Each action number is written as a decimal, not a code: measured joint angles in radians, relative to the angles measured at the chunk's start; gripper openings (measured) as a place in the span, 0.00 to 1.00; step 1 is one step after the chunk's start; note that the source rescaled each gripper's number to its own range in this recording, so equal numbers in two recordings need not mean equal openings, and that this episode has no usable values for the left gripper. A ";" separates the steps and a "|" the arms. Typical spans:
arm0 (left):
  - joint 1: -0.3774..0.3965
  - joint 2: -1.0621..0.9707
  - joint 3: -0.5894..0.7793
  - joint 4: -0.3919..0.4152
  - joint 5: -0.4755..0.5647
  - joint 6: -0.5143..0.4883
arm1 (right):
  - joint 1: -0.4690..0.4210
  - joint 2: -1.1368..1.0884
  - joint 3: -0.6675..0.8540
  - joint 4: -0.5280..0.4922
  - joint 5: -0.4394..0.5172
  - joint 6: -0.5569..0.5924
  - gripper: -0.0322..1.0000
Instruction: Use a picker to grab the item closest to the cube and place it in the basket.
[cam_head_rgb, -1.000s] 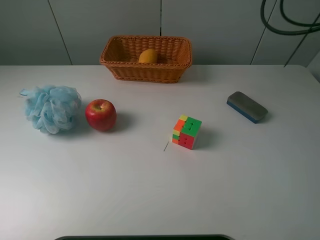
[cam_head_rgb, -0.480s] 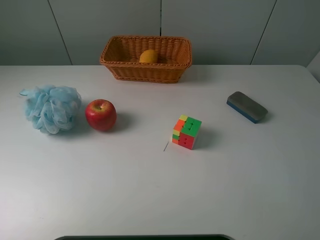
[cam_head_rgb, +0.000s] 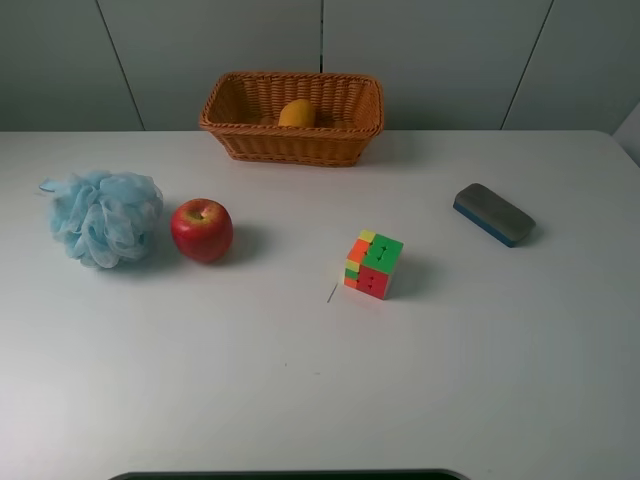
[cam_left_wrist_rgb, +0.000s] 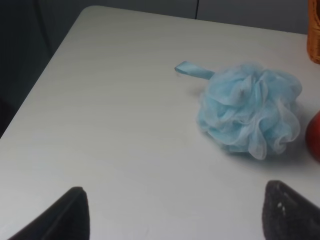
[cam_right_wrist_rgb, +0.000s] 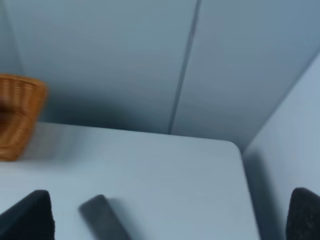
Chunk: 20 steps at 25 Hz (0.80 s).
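Half-hidden item (cam_head_rgb: 297, 113) behind basket (cam_head_rgb: 290, 143) rim.

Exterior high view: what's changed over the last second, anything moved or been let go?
Only the dark cable loop at the top right has left the view, gone by half a second ago. The orange fruit stays in the basket; the cube, apple, sponge and eraser are unmoved.
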 joint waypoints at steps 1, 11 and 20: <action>0.000 0.000 0.000 0.000 0.000 0.000 | 0.003 -0.064 0.062 0.008 -0.021 0.000 1.00; 0.000 0.000 0.000 0.000 0.000 0.004 | 0.050 -0.522 0.489 -0.001 -0.102 0.061 1.00; 0.000 0.000 0.000 0.000 0.000 0.006 | 0.050 -0.771 0.733 -0.104 0.040 0.220 1.00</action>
